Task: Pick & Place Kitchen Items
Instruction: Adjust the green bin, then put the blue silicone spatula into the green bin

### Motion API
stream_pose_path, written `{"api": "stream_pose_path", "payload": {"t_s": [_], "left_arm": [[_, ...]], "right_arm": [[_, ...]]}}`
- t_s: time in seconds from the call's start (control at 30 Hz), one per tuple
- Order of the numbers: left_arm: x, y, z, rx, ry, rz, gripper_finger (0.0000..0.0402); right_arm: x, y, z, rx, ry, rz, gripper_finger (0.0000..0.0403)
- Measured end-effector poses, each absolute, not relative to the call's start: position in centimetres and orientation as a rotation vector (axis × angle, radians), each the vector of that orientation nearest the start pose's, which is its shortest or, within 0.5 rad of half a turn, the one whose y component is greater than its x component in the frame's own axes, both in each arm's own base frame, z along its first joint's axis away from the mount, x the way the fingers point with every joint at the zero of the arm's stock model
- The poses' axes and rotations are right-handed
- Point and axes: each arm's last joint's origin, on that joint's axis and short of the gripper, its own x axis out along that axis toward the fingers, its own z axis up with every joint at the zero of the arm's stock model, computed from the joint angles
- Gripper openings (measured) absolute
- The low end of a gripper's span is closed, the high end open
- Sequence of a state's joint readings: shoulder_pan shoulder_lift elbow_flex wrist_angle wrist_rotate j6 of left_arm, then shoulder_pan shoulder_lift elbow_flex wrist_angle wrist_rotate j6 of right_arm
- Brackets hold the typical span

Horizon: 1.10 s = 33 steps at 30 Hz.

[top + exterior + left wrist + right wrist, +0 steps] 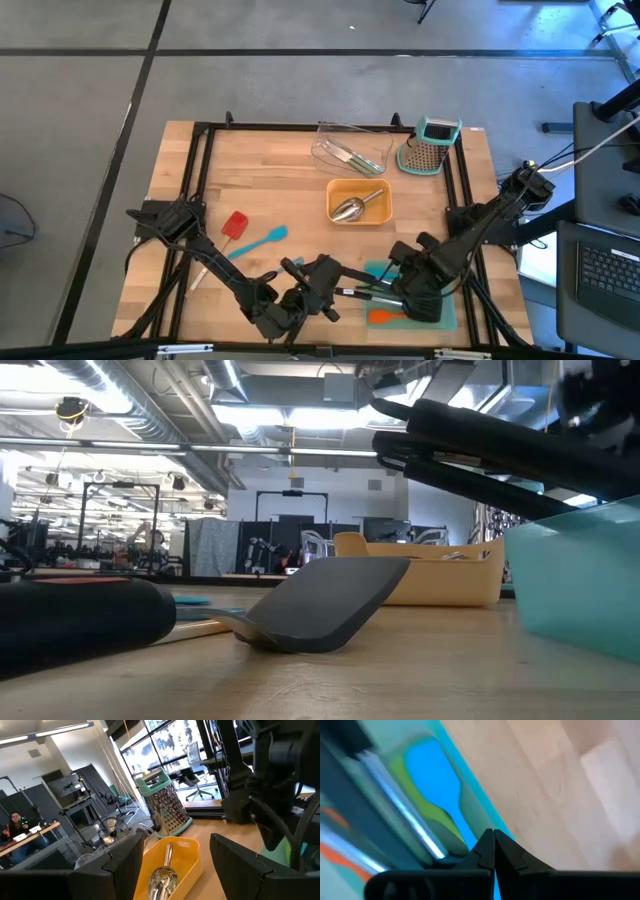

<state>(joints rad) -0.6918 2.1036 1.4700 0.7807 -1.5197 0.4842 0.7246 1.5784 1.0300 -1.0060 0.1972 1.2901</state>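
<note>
Black spatula (300, 270) lying flat, long axis slanting across the table beside the spread-fingered left gripper (318, 290); right gripper (418, 290) pinched together over the teal tray (445, 312).

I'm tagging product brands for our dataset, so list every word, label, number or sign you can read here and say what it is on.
None can be read in any view.
Box grater: no brand or label shows on its steel face or teal top.
Steel scoop in the orange tray: bare metal, no marking.
Teal tray: plain wall.
Laptop beside the table: its keys are too small to read.
</note>
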Motion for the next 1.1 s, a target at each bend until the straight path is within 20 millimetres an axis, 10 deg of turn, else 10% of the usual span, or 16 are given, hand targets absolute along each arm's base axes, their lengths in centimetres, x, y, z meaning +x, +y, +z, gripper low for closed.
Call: {"api": "stream_pose_path", "payload": {"t_s": [0.5, 1.1], "left_arm": [[36.2, -27.5, 24.4, 0.268, 0.121, 0.846, 0.0223], [31.7, -33.8, 23.4, -0.126, -0.034, 0.404, 0.0223]], "right_arm": [[18.8, 21.6, 30.1, 0.018, 0.777, -0.41, 0.0], [16.0, 23.8, 31.1, -0.502, 0.602, -0.237, 0.0]]}}
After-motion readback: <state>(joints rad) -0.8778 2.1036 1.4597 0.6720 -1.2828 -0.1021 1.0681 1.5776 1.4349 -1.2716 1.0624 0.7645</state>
